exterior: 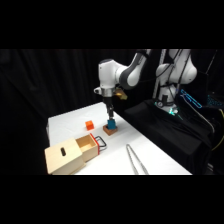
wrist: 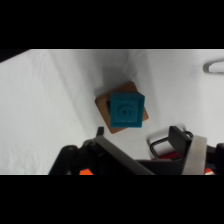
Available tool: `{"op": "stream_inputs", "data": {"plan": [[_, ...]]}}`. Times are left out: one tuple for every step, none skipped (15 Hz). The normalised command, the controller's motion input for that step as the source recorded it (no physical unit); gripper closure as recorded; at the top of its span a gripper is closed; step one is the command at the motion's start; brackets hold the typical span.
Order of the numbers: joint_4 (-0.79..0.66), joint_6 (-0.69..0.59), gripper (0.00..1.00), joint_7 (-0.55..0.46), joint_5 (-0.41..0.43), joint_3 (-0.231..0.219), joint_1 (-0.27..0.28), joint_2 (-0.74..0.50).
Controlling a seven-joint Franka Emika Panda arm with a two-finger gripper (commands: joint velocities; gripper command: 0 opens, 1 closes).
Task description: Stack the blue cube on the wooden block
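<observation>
While the side view shows the end effector [exterior: 110, 118] directly above the blue cube [exterior: 111, 123] on the wooden block [exterior: 110, 130], its grip cannot be told. Wrist view: cube sits skewed on block; the placing step looks done, with retreat straight up next.

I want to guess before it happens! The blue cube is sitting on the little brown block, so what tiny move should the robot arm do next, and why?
Probably lift the gripper straight up and away. In the wrist view the blue cube already rests on the wooden block, a bit twisted but well supported. A straight rise seems least likely to knock it off.
</observation>
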Motion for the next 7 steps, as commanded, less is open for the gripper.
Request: {"op": "stream_inputs", "data": {"plan": [[0.17,-0.58,0.0,-0.31,0.238,0.082,-0.131,-0.36],[0.19,-0.55,0.0,-0.26,0.181,0.063,-0.129,-0.33],[0.2,-0.5,0.0,-0.19,0.118,0.051,-0.126,-0.29],[0.21,-0.49,0.0,-0.13,0.064,0.043,-0.122,-0.24],[0.21,-0.44,0.0,-0.1,0.036,0.039,-0.117,-0.21],[0.2,-0.38,0.0,-0.03,-0.042,0.043,-0.109,-0.19],[0.18,-0.33,0.0,-0.03,-0.011,0.042,-0.101,-0.18]]}}
